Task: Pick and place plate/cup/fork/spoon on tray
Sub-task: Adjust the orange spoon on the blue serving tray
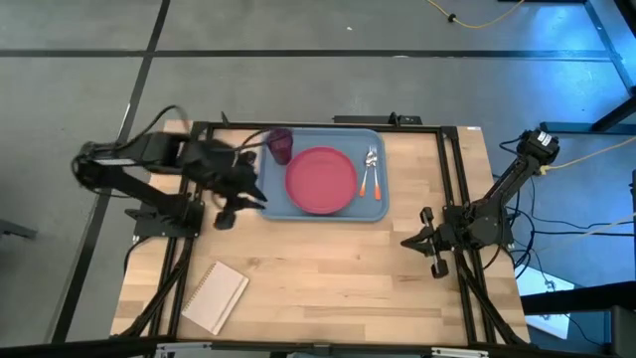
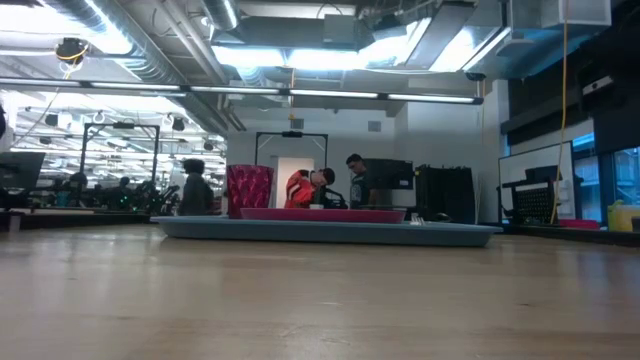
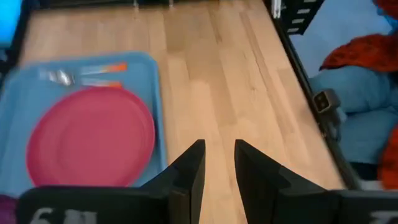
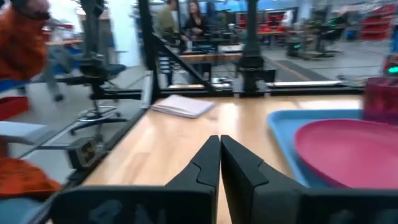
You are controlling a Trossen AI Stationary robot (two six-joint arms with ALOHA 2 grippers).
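Observation:
The light blue tray (image 1: 273, 204) lies at the table's far middle. On it lie the pink-red plate (image 1: 321, 180), the small dark red cup (image 1: 281, 146) at its far left corner, and the orange-handled fork and spoon (image 1: 371, 172) side by side at its right. My left gripper (image 1: 258, 197) hovers by the tray's near left corner, open and empty (image 3: 219, 152), pointing toward the table's right. My right gripper (image 1: 408, 242) waits at the table's right, shut and empty (image 4: 220, 144). The low view shows the tray (image 2: 200, 229), plate (image 2: 320, 213) and cup (image 2: 250, 190), and my right gripper at the upper right edge.
A white spiral notebook (image 1: 215, 296) lies at the table's near left and also shows in the right wrist view (image 4: 183, 106). Bare wood (image 1: 338, 278) spans the near half of the table. Black frame rails (image 1: 452, 179) run along the table's sides. People stand in the room beyond (image 2: 355, 180).

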